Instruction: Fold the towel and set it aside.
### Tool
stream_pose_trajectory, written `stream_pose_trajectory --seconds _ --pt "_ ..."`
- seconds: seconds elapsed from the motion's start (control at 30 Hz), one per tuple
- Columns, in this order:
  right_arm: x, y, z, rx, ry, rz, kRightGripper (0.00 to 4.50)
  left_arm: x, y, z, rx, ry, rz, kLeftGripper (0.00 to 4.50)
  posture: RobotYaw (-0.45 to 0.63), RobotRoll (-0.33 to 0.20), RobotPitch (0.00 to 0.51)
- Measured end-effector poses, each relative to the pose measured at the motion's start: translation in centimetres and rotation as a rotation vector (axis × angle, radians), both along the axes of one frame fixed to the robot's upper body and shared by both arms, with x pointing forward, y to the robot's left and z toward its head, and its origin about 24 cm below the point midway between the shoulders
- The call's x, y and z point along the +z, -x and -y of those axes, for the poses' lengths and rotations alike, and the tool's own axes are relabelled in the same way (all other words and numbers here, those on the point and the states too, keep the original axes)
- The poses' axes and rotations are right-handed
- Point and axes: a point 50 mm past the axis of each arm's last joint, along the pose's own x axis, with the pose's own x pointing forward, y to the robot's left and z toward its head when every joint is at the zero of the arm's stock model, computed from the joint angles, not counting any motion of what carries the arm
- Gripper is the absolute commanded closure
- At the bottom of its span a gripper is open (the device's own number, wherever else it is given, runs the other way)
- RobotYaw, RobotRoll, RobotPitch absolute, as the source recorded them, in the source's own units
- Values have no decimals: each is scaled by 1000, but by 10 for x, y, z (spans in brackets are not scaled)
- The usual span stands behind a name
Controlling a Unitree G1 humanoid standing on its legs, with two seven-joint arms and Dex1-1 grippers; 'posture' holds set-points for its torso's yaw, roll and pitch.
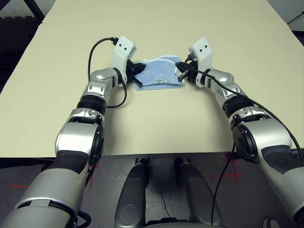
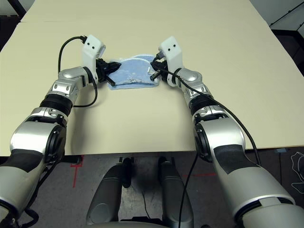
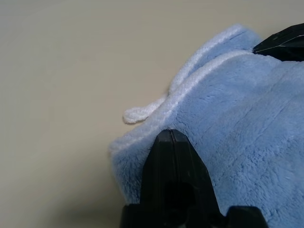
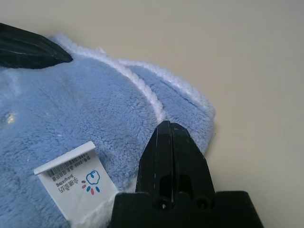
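— Where is the towel [image 1: 159, 73]?

— On the beige surface [image 1: 156, 123], bunched between both hands, its long axis running hand to hand.

— And the hands?

— The left hand [image 1: 137, 68] is clenched on the towel's left end, the right hand [image 1: 181, 70] on its right end — each equally near.

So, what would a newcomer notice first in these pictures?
First the light blue towel, bunched in the middle of the cream table between the two silver arms. The left gripper and the right gripper are both shut, each at one side of the towel, though a grip on the cloth cannot be confirmed. A white label sticks out of the towel near the right gripper.
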Motion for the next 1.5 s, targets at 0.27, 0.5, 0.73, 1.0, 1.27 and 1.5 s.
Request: stream_pose_trajectory --seconds 0.27,0.5,0.73,1.0,1.27,1.5 --pt "29 7 27 135 -181 125 4500 45 12 6 -176 161 163 4468 56 0 290" --pt "39 24 65 272 -193 189 4500 38 42 -13 -302 151 152 2856 60 0 275" --pt "21 41 91 348 -147 115 2747 26 64 -22 -336 94 130 353 56 0 273" --pt "13 54 108 390 -43 78 36 20 76 -23 -432 52 116 0 52 0 272" --pt "6 49 111 360 -204 -159 36 20 84 -25 -474 25 96 0 58 0 273" --pt "6 39 90 308 -410 -429 36 25 91 -23 -497 15 114 0 76 0 274"
